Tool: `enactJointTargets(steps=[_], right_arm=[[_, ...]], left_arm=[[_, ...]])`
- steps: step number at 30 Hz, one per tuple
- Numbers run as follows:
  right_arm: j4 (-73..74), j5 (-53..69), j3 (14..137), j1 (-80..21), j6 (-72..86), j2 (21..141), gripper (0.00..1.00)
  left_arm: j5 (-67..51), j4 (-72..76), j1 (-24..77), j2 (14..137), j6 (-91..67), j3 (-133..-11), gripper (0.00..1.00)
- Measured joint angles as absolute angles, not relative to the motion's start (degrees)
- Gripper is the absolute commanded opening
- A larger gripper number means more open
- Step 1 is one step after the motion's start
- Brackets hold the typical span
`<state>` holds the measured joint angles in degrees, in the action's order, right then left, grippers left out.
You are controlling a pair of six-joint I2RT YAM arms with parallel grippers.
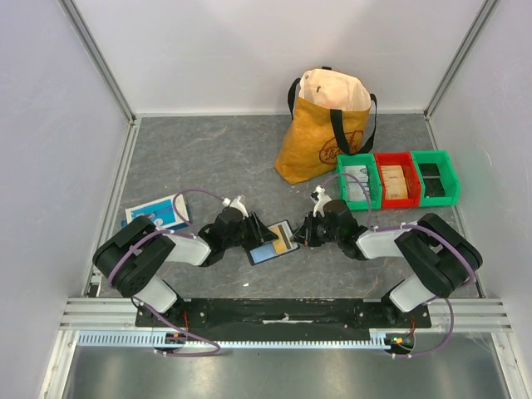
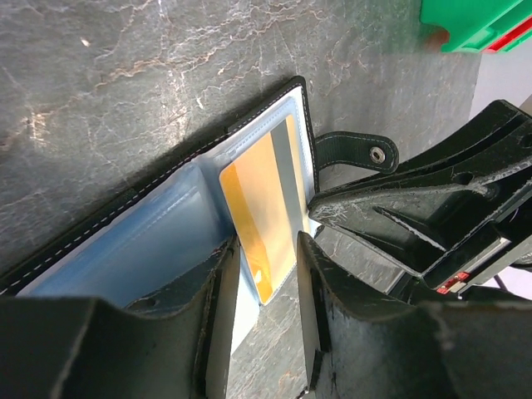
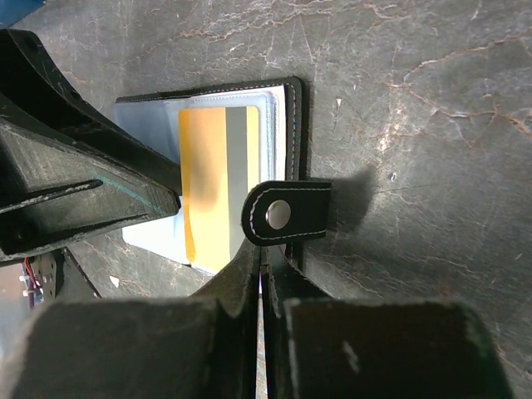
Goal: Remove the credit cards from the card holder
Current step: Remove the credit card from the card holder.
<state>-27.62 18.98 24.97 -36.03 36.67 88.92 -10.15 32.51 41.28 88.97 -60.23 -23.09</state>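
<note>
Lab robot cell: white panel walls point(image 1: 249, 50), aluminium frame rails point(image 1: 83, 314), grey tabletop point(image 1: 208, 158).

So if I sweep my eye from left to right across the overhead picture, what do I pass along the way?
blue-and-white flat box → left gripper → card holder → right gripper → first green bin → red bin → second green bin. The yellow bag is left out, since it spans several of these.

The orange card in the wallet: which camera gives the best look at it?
The right wrist view: the orange card faces the camera, its grey stripe plain, inside the open card holder. The left wrist view shows it slanted, its near end inside the left gripper. The top view shows only a small orange patch.
</note>
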Motion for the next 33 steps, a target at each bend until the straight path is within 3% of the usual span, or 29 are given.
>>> enactJointTargets(steps=[11,25,33], right_arm=[[-27.8,19.5,25.0,-35.7,36.8,89.1,0.01],[-28.4,20.2,24.9,-35.3,37.5,89.5,0.01],[-28.7,20.7,24.8,-35.0,37.8,89.6,0.0]], left_arm=[[-10.3,38.4,41.3,89.5,-62.3,-19.1,0.15],[-10.9,43.5,41.7,91.5,-63.0,-17.9,0.27],[-11.1,44.7,41.7,92.5,-63.9,-18.0,0.18]])
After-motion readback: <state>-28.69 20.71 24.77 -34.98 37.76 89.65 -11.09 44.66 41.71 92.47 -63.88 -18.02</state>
